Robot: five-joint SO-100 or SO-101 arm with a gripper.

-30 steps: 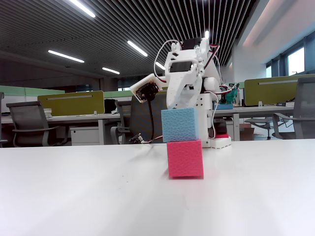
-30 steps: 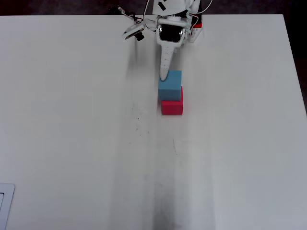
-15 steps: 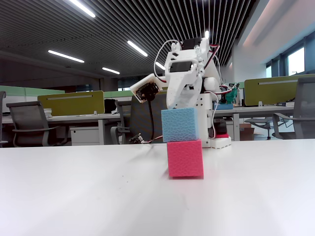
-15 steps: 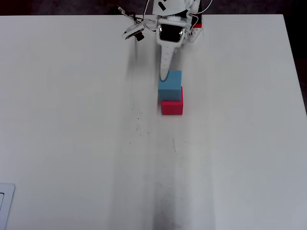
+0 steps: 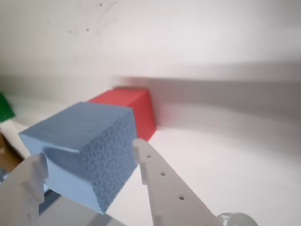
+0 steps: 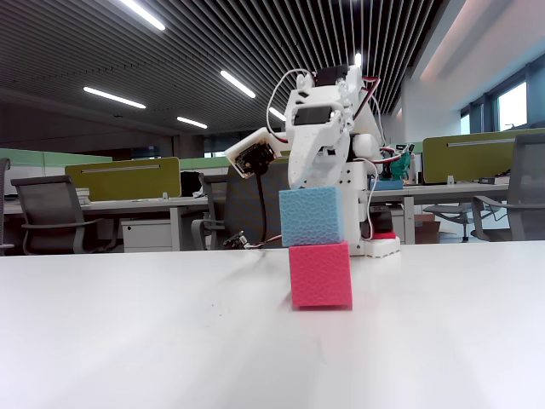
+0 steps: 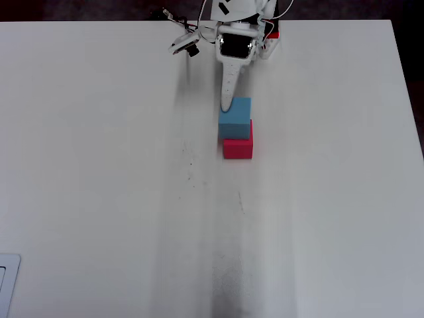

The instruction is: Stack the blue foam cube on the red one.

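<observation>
On the table (image 6: 128,332), the red one (image 6: 320,274) carries the blue foam cube (image 6: 312,216), set slightly off-centre: stacking looks done. Just behind, the gripper (image 5: 89,157) stands spread around the blue cube without apparent clamping; only withdrawal remains.

Bright ceiling strip lights (image 6: 115,98) give even light; the wrist view is soft, with broad shadow bands.
</observation>
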